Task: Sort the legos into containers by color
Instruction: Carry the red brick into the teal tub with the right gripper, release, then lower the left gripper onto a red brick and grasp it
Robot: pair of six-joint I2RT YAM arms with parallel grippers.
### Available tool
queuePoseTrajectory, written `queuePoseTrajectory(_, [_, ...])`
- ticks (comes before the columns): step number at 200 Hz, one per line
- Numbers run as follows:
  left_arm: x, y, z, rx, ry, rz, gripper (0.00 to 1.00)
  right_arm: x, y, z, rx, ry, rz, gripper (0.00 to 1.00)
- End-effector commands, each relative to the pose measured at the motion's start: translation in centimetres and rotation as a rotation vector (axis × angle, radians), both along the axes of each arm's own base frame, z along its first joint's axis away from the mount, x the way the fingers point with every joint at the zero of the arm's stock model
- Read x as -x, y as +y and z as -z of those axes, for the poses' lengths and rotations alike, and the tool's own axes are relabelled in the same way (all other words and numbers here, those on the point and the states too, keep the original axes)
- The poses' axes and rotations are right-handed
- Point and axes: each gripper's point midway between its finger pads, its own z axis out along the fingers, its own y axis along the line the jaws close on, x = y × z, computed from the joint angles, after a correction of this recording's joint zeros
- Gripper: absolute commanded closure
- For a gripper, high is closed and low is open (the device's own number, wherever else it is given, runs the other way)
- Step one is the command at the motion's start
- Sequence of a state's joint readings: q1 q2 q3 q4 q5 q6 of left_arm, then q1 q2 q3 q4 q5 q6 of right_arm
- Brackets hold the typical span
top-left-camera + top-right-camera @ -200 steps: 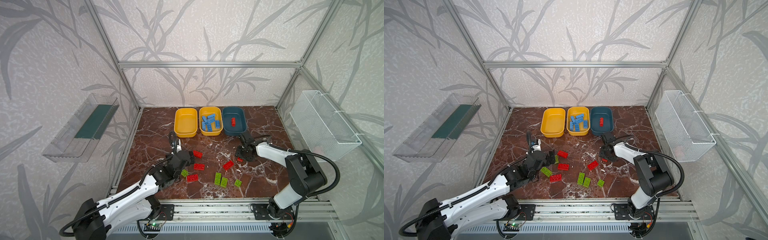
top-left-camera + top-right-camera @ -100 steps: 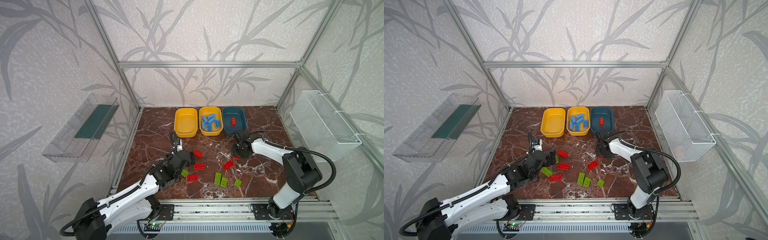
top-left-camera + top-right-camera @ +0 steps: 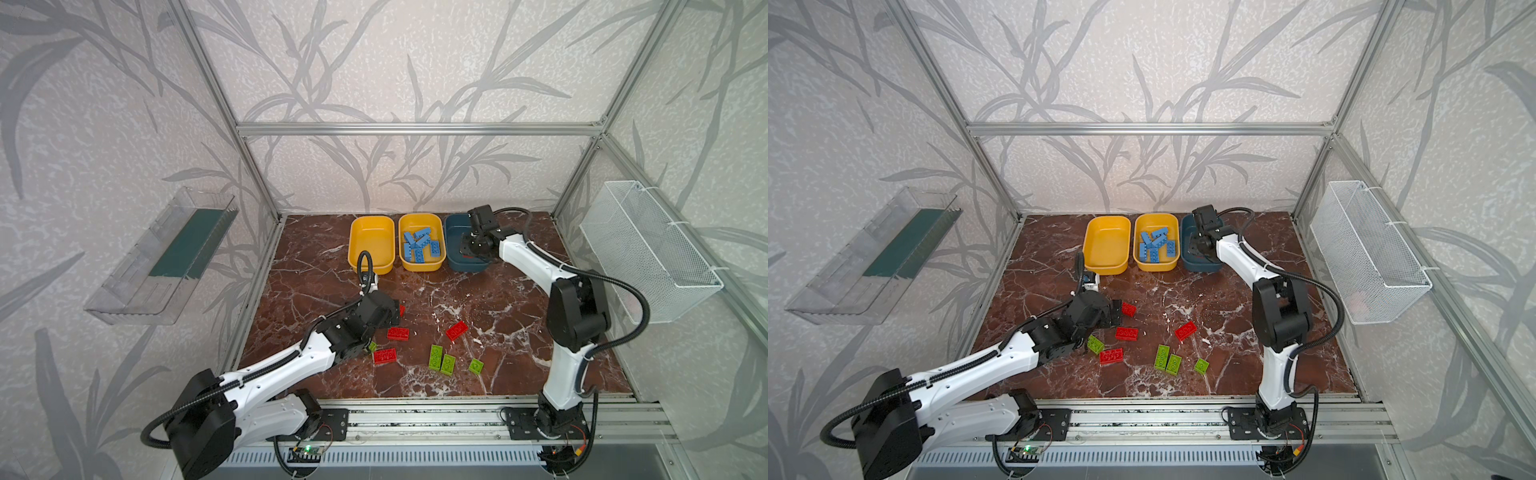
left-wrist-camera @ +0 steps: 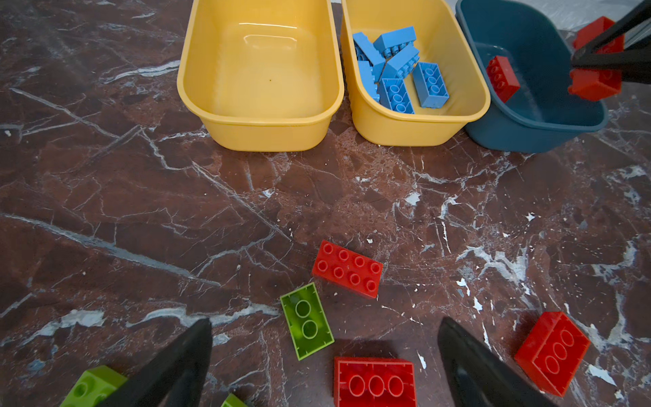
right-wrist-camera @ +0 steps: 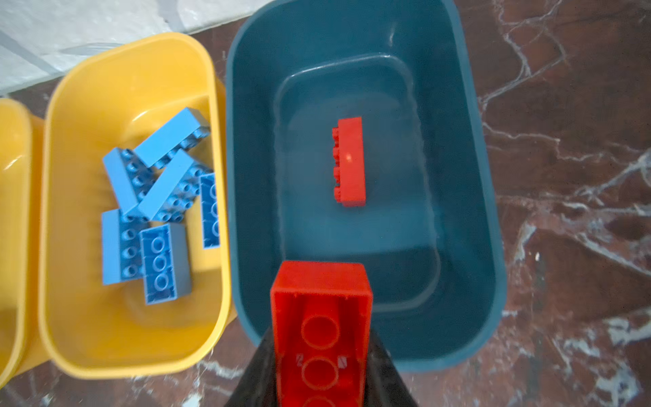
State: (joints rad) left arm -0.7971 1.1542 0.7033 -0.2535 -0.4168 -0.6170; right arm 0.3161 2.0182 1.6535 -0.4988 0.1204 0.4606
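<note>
Legos, light, rigid and slick, are judged best pinched across flat sides. A red brick (image 5: 321,303) is clamped by the right tool (image 5: 321,338) above the blue tub (image 5: 468,211) — the left tool (image 4: 326,322) is spread wide, empty, over loose bricks (image 4: 347,269) on the bench (image 4: 141,211).

Red brick (image 5: 320,334), dark-blue tub (image 5: 253,158)

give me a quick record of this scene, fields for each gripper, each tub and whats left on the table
left gripper: open, holding nothing, over unsorted bricks
right gripper: shut on held red brick, above dark blue tub
dark blue tub contents: lone red brick
middle yellow tub: blue bricks only
left yellow tub: empty
table: loose red bricks and loose green bricks unsorted
</note>
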Motion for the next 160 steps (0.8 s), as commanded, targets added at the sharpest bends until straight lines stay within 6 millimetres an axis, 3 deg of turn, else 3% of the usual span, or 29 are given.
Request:
queuePoseTrajectory(1, [-0.5,0.2,-0.4,-0.049,0.016,-0.01,0.01,-2.5,0.1,1.2,0.008,0.01,-0.05,0.7])
queuePoseTrajectory(14, [-0.7,0.1,-0.4,-0.065,0.025,-0.014,0.01,-3.7,0.8,1.6,-0.009,0.02,-0.088,0.55])
queuePoseTrajectory(27, [-0.9,0.0,-0.4,-0.072,0.037,-0.013,0.01,-4.3,1.5,0.8,-0.021,0.019,-0.117,0.38])
queuePoseTrajectory(45, [-0.7,-0.3,-0.2,-0.07,0.056,-0.007,0.01,-4.2,2.0,-1.0,-0.038,-0.015,-0.139,0.31])
queuePoseTrajectory(64, [-0.5,-0.2,0.2,-0.063,0.076,-0.01,0.01,-2.8,2.5,-3.1,-0.049,-0.048,-0.165,0.19])
queuePoseTrajectory(82, [0.0,-0.2,0.6,-0.046,0.1,-0.013,0.01,-0.3,3.3,-4.6,-0.044,-0.063,-0.199,0.12])
queuePoseTrajectory(90, [0.2,-0.3,1.0,-0.033,0.11,-0.012,0.01,1.2,3.6,-5.1,-0.039,-0.061,-0.218,0.0])
queuePoseTrajectory(121, [0.5,-1.2,2.6,-0.004,0.141,0.017,0.01,7.3,4.5,-5.2,-0.053,-0.024,-0.268,0.01])
queuePoseTrajectory(160, [-1.4,-2.6,3.8,-0.129,0.15,0.104,0.01,14.8,4.6,-4.5,-0.086,0.02,-0.334,0.01])
